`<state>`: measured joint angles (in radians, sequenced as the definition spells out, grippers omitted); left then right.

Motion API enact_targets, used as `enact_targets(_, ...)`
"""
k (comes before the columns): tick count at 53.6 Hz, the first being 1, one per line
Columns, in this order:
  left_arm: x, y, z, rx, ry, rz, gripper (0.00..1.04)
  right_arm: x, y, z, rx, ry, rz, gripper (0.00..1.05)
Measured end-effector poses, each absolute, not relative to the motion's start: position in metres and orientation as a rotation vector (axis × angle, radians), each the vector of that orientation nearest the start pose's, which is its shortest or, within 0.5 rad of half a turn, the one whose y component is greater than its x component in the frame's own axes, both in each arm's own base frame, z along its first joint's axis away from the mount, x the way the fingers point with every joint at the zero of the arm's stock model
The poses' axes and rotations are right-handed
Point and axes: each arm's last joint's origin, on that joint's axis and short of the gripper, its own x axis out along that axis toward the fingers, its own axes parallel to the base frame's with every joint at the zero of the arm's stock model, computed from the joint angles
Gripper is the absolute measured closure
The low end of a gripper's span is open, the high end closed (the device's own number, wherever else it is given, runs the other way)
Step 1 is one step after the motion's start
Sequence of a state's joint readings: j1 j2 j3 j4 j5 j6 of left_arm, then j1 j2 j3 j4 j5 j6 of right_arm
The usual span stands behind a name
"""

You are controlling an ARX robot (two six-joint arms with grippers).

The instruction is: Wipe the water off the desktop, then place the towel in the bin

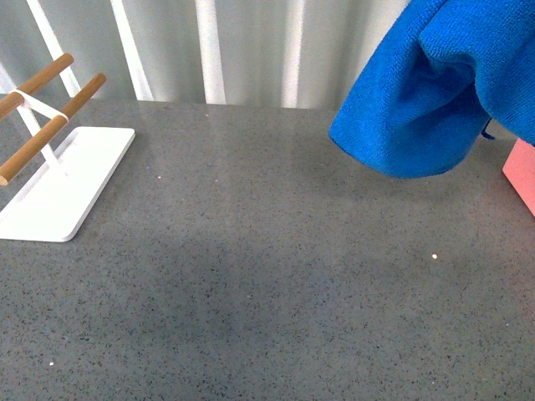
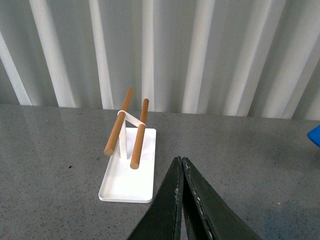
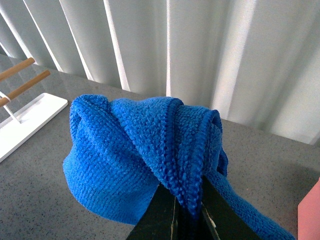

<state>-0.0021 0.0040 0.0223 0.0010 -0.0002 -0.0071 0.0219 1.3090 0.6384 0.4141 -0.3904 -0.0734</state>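
The bright blue towel (image 1: 435, 92) hangs in the air at the upper right of the front view, clear of the grey speckled desktop (image 1: 267, 276). In the right wrist view the towel (image 3: 145, 150) bunches in thick folds, and my right gripper (image 3: 186, 200) is shut on a pinched fold of it. My left gripper (image 2: 181, 162) is shut with nothing in it, hovering over the desktop (image 2: 250, 165) beside the white rack. A pink thing (image 1: 522, 171), perhaps the bin, shows at the right edge. No water is visible on the desktop.
A white rack base (image 1: 63, 188) with wooden rods (image 1: 50, 125) stands at the left of the desktop; the left wrist view shows the rack (image 2: 127, 165) too. Grey-white ribbed panels (image 1: 217, 50) back the table.
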Motion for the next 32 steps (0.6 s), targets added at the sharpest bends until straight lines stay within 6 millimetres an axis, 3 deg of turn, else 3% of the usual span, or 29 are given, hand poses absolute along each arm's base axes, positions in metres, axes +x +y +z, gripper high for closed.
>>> enact_targets(4, 0.097, 0.0, 0.171, -0.007, -0.019, -0.002, 1.01, 0.273, 0.017, 0.225, -0.016, 0.27, 0.38, 1.02)
enact_targets(12, 0.097, 0.0, 0.171, -0.007, -0.019, -0.002, 0.66, 0.293, 0.021, 0.204, 0.06, 0.463, 0.202, 1.02)
enact_targets(32, 0.097, 0.0, 0.171, -0.007, -0.019, -0.002, 0.1, 0.324, 0.046, 0.132, 0.179, 0.716, 0.187, 1.02)
